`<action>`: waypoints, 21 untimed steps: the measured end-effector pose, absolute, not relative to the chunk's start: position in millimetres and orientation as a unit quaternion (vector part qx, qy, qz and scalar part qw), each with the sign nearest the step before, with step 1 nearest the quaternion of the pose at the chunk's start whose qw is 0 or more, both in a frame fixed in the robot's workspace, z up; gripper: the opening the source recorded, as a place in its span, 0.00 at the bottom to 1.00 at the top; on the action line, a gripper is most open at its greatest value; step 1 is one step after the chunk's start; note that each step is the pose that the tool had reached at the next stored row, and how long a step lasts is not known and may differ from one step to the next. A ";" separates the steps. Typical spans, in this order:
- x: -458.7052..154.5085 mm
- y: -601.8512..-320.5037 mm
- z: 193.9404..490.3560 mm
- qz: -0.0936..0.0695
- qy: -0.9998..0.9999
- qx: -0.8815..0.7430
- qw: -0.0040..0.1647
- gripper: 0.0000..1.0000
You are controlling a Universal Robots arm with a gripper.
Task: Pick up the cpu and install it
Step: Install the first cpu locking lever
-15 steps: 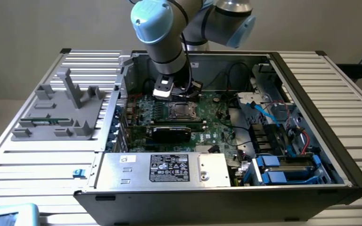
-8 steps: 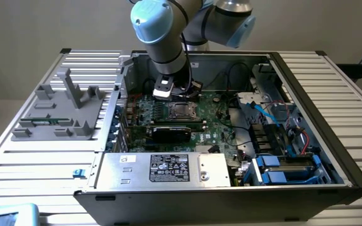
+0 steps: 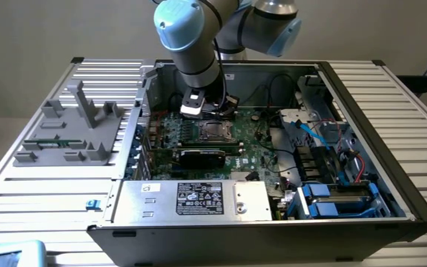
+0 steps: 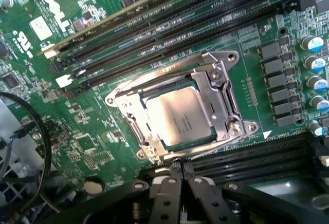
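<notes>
Your gripper (image 4: 181,167) hangs low over the green motherboard (image 4: 103,147), jaws closed tip to tip with nothing between them. Just beyond the tips the cpu (image 4: 180,117) lies flat in its socket, silver lid up, with the steel socket frame (image 4: 226,100) around it; you cannot tell whether the frame is latched. Judgement: light, stiff, thin plate; the smooth lid probably slips, and the contact side probably damages easily. Best hold is on two opposite edges, kept level, with little squeeze. Farther off run the black memory slots (image 4: 169,23).
</notes>
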State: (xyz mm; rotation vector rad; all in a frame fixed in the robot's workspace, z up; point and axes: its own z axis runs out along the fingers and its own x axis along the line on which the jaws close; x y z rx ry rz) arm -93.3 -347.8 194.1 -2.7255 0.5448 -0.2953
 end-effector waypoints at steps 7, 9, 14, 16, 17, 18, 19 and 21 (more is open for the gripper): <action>-93.3 -347.7 194.0 -0.104 0.192 -0.960 0.173 0.11; -94.9 -347.8 194.3 -0.104 0.192 -0.960 0.173 0.11; -115.7 -347.8 198.7 -0.104 0.192 -0.960 0.174 0.11; -124.3 -347.8 199.5 -0.104 0.192 -0.960 0.174 0.11; -127.9 -347.8 199.5 -0.103 0.192 -0.960 0.175 0.11; -130.7 -347.9 199.6 -0.103 0.192 -0.960 0.175 0.11; -133.1 -347.8 199.5 -0.103 0.192 -0.960 0.176 0.11; -136.5 -347.8 199.5 -0.104 0.192 -0.960 0.178 0.11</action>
